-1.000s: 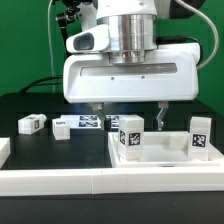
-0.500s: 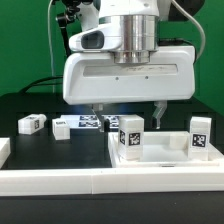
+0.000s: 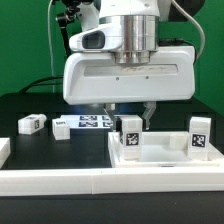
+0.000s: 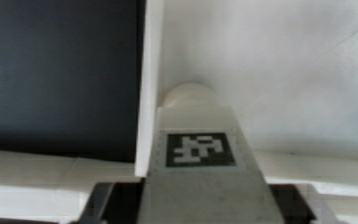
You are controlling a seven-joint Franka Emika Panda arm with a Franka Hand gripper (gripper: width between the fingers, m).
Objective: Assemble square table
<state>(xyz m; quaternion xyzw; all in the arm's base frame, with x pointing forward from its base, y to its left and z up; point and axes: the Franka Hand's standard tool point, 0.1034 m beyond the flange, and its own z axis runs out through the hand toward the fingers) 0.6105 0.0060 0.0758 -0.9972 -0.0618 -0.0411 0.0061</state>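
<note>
Square table slab (image 3: 165,152) lies flat on the black tabletop (image 3: 20,105), toward the exterior view's right and just behind the long white rail wall (image 3: 60,182). A tagged leg (image 3: 130,136) stands upright at the slab's corner on the exterior view's left. A second leg (image 3: 200,137) stands at the right-hand corner. A loose leg (image 3: 32,123) and another loose leg (image 3: 62,128) lie off to the left, near the marker board (image 3: 93,122).

The gripper (image 3: 129,114) hangs straight over the tagged leg, with its jaws close on either side of the leg's top. In the wrist view the dark pads seem flush against the block's flanks. That picture is blurred, but they are pinching it, not only bracketing it.

I'd judge the leg to be light, rigid plastic with smooth faces. It will not give, but it could slip or twist in a shallow grip. The best hold looks to be on two opposite flat sides near the top, leaving the foot free for the corner recess. The slab seems stiff but light enough to skid, so any push should go straight down.
</note>
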